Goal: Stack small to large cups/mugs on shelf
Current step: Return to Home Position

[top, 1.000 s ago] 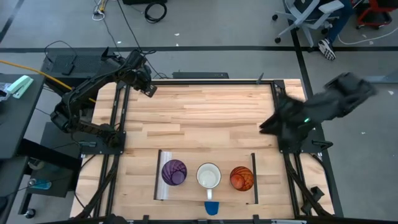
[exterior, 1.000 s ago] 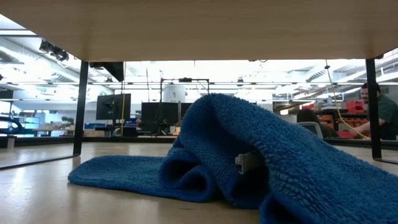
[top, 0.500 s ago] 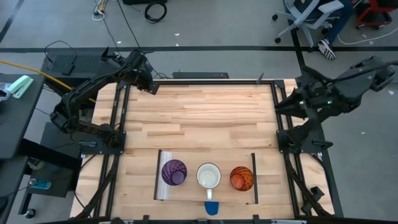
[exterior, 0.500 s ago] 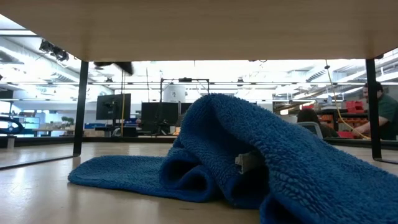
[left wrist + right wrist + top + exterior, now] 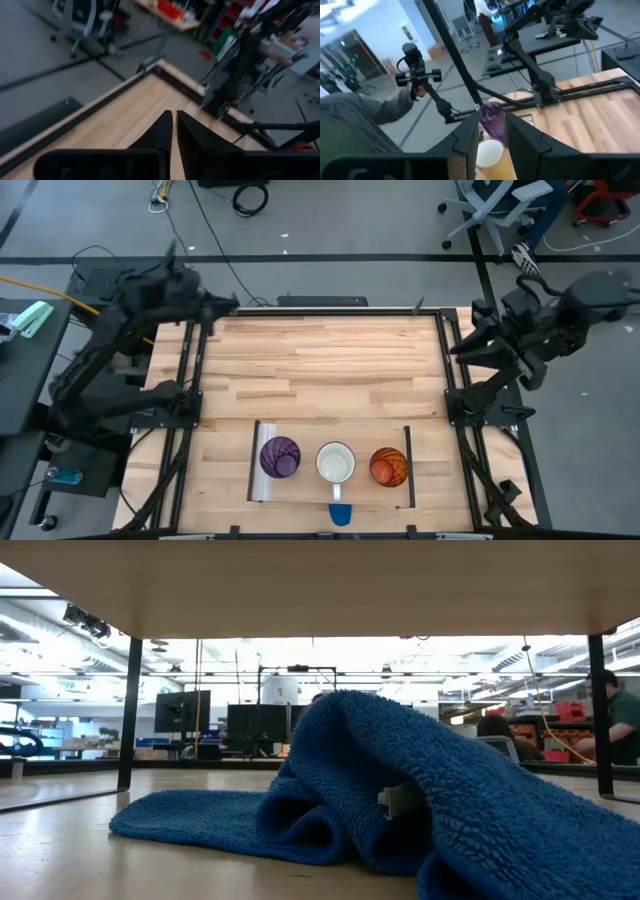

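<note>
Three cups stand upright in a row on the pale shelf (image 5: 300, 430) at the table's near edge: the purple tumbler (image 5: 279, 457), the white mug (image 5: 336, 463) and the orange tumbler (image 5: 389, 466). My left gripper (image 5: 222, 304) hangs shut over the table's far left corner (image 5: 174, 117). Over the table's right edge, my right gripper (image 5: 458, 350) is open, far from the cups. The right wrist view looks between its fingers (image 5: 491, 122) at the purple tumbler (image 5: 493, 120) and the white mug (image 5: 489, 151).
A blue towel (image 5: 400, 790) lies crumpled under the shelf, and its edge pokes out at the near side (image 5: 340, 514). The slatted tabletop (image 5: 320, 370) between the arms and the shelf is bare. Black frame rails run along both sides. A person (image 5: 365, 120) stands beyond the table.
My right gripper has drawn back from the table's right part toward the right edge and the far side, rising. My left arm has swung toward the far left corner and lifted. The cups have stayed in place.
</note>
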Controlling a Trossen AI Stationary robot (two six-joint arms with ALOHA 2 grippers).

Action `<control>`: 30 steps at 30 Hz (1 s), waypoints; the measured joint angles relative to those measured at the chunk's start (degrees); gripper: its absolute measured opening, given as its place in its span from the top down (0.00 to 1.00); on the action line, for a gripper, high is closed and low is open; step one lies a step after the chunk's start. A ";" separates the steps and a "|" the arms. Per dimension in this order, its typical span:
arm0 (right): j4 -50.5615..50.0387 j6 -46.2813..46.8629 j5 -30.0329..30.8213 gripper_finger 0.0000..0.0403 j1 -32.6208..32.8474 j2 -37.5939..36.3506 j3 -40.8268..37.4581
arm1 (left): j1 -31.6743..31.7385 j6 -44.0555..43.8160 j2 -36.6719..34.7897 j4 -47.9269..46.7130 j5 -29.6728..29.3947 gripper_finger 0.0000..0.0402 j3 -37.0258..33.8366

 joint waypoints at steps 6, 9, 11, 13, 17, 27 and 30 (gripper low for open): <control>27.99 -1.82 -7.14 0.75 0.00 -12.13 -26.02 | 0.00 0.01 -6.68 -0.20 -0.06 0.91 0.00; 43.72 -3.05 -10.85 0.75 0.01 -18.11 -39.84 | 0.00 0.80 -8.76 -0.44 -0.18 0.90 0.00; 51.97 -2.46 -11.04 0.75 0.02 -21.52 -47.90 | 0.00 1.63 -10.08 -1.20 -0.26 0.90 0.00; 59.31 -1.66 -10.97 0.75 0.00 -24.56 -55.29 | 0.00 1.81 -11.40 -2.50 -0.65 0.91 0.00; 72.23 -1.29 -11.11 0.75 0.00 -29.82 -67.05 | 0.00 2.53 -14.28 -4.80 -5.56 0.92 0.00; 77.31 -6.31 -11.09 0.75 0.00 -46.40 -78.50 | 0.02 2.81 -22.40 -7.01 -8.04 0.91 0.02; 77.07 -8.03 -11.10 0.75 0.00 -50.30 -79.81 | 0.02 1.79 -25.64 -7.95 -8.85 0.90 0.02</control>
